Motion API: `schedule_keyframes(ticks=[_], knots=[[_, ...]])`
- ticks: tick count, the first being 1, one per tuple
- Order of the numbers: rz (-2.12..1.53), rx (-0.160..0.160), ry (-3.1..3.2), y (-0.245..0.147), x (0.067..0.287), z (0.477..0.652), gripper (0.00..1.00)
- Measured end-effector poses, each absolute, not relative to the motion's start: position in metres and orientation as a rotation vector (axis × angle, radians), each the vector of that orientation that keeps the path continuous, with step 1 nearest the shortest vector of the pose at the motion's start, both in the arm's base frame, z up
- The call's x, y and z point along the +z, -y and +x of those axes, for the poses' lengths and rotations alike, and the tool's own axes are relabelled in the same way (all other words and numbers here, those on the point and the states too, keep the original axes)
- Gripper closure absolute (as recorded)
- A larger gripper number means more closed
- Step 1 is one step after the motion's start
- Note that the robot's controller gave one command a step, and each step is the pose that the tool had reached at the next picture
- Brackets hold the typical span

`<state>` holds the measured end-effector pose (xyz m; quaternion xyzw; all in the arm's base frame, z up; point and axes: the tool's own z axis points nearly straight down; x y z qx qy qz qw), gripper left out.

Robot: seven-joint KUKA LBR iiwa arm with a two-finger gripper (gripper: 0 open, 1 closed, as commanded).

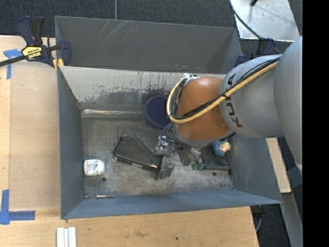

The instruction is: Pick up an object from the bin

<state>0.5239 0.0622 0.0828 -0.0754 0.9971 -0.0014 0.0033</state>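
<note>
Orange wrist cover (200,115) hangs behind yellow cable loop (136,161).

The one camera is looking down on the bin (69,138) from above, tilting somewhat from one side, so the far wall (154,40) is showing its inner face. It is sitting near enough to be taking in the whole bin, with the arm (262,102) entering from the right.

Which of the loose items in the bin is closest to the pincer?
The black bent frame-like piece mid-floor; its right end reaches the pincer. The white lump lies far left, the dark blue round thing by the back wall.
</note>
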Motion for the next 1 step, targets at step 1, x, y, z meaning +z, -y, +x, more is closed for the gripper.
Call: schedule_keyframes(ticks=[1], knots=[[-0.539, -0.002, -3.092, -0.0703, 0.2066, 0.5218, 1.00]])
